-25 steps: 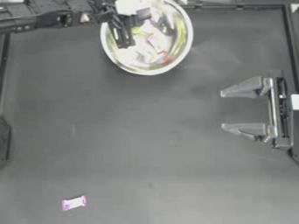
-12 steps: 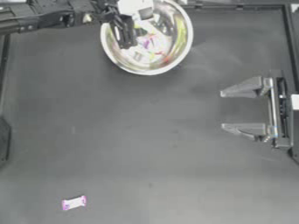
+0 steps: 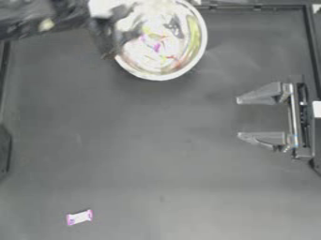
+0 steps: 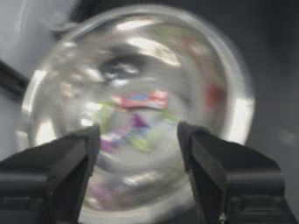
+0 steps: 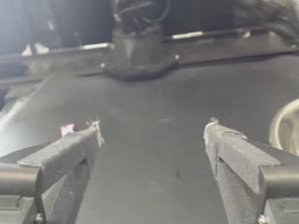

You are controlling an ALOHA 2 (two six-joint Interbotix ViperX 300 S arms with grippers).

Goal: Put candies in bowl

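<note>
small twist-wrapped candies lie in the shiny round metal bowl on the dark table; one pink candy lies well apart. the left gripper hangs open-jawed over the bowl; the right gripper, jaws spread, sits well apart.

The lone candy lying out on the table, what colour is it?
Pink-purple; the candy shows best in the top view, far from the bowl.

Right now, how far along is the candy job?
Mostly done: several candies lie in the bowl. The left gripper hangs open and empty over it. Left: one pink-purple candy on the table. The right gripper waits open at the right edge.
</note>
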